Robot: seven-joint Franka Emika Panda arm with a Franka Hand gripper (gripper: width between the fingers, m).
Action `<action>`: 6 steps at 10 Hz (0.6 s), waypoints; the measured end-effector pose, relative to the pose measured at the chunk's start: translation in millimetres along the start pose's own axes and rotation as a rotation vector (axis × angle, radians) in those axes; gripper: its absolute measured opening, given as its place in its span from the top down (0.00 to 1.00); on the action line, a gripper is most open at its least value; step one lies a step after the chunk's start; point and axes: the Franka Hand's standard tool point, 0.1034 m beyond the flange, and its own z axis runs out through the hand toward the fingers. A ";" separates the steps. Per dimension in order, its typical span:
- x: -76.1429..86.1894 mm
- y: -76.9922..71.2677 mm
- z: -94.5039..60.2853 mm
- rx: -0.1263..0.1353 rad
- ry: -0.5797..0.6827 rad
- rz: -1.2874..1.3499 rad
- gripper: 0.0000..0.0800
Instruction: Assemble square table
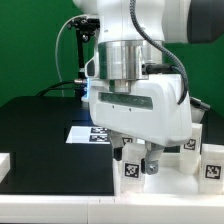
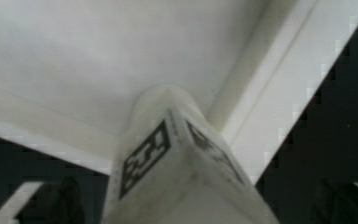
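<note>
Tabletop [image 2: 105,70] parts of the square table are filling most of the wrist view as a broad white surface with a raised rim [image 2: 274,75] running along one side, lying directly under the arm on the black table [image 1: 40,140]. A tagged white leg [image 2: 167,160] is standing up into that view, its tip pointing toward the tabletop's inner face near the rim, and I am judging that the gripper [image 1: 140,160] is holding it, fingers closed on its sides, though neither view is showing the fingertips plainly. In the exterior view the gripper is hanging low at the front of the scene with a tagged block [image 1: 131,168] between or just below its fingers. Further tagged white pieces [image 1: 208,160] are sitting at the exterior view's right, apparently not yet fitted, and the marker board [image 1: 88,134] is lying flat behind the arm. Judging from this, assembly is at an early or middle stage: one leg is being brought to or worked into a corner socket, and other legs are waiting. Much is staying hidden: the arm's bulky wrist is covering the tabletop in the exterior view, the socket itself is not visible, and I cannot tell whether the leg is already seated, or how many legs are already attached.
</note>
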 end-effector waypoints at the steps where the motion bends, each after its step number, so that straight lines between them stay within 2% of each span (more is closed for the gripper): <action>1: 0.0 0.0 0.0 0.000 0.000 0.000 0.19; 2: 0.0 0.0 0.0 0.000 0.000 0.000 0.19; 4: 0.0 0.0 0.0 0.000 0.000 0.000 0.49; 5: 4.8 4.3 1.6 -0.008 0.000 -0.204 0.49; 6: 4.5 4.6 1.7 -0.009 0.000 -0.204 0.49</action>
